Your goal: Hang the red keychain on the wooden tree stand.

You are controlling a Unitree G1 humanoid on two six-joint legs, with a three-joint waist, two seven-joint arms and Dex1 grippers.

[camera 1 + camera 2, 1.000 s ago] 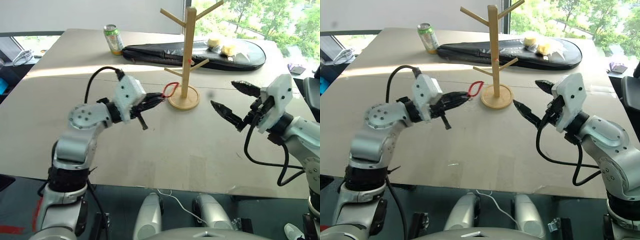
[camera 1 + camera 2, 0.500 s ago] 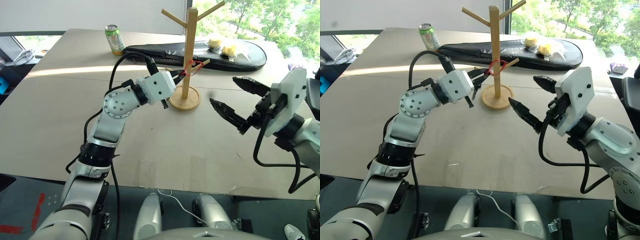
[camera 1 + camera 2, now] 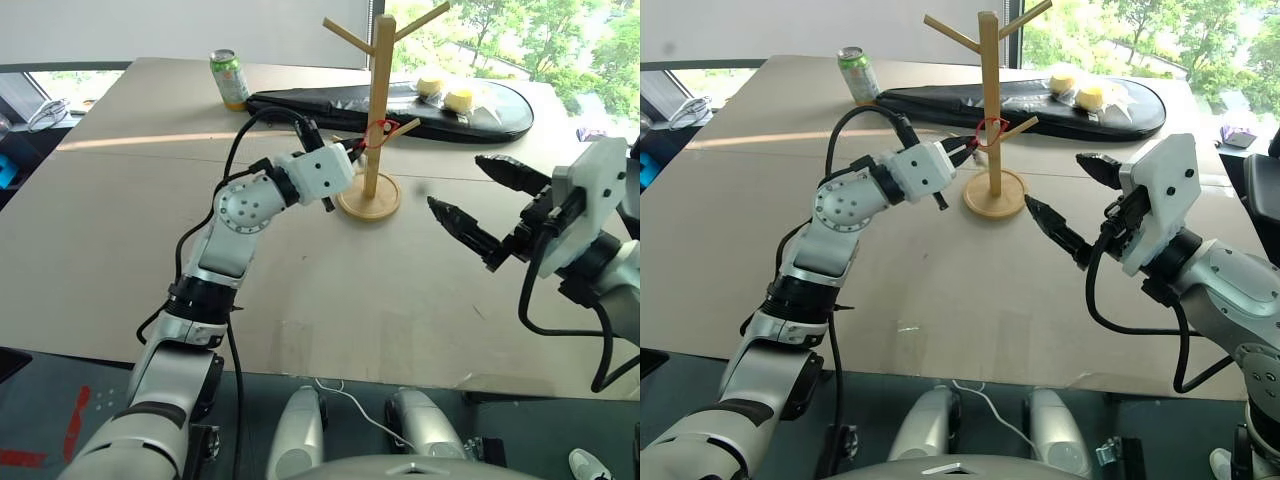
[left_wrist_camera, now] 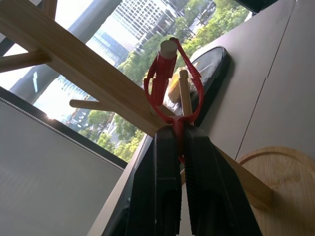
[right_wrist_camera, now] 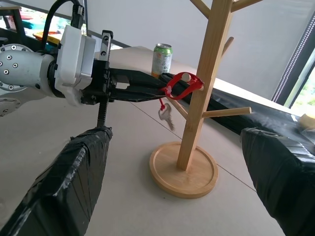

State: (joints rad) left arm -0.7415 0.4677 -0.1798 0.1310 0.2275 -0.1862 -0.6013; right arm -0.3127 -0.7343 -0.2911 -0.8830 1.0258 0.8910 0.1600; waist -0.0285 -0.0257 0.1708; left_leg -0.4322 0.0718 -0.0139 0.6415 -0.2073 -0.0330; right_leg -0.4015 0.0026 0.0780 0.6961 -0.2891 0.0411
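The wooden tree stand [image 3: 381, 80] stands on its round base [image 3: 368, 197] at the middle back of the table. My left gripper [image 3: 358, 148] is shut on the red keychain [image 3: 377, 133] and holds it level against the stand. The red loop [image 5: 178, 86] lies around the tip of a lower peg on the near-left side of the pole. The little silver key [image 5: 166, 116] dangles below the loop. My right gripper [image 3: 456, 183] hovers open and empty to the right of the stand, apart from it.
A green drink can [image 3: 228, 78] stands at the back left. A long black bag [image 3: 400, 108] with yellow items [image 3: 445, 92] on it lies behind the stand. White cables [image 3: 45, 112] rest beyond the table's left edge.
My left arm stretched forward and up, and its wrist rolled. It carried the keychain from the air left of the stand to the lower peg. My right gripper drew back slightly to the right.
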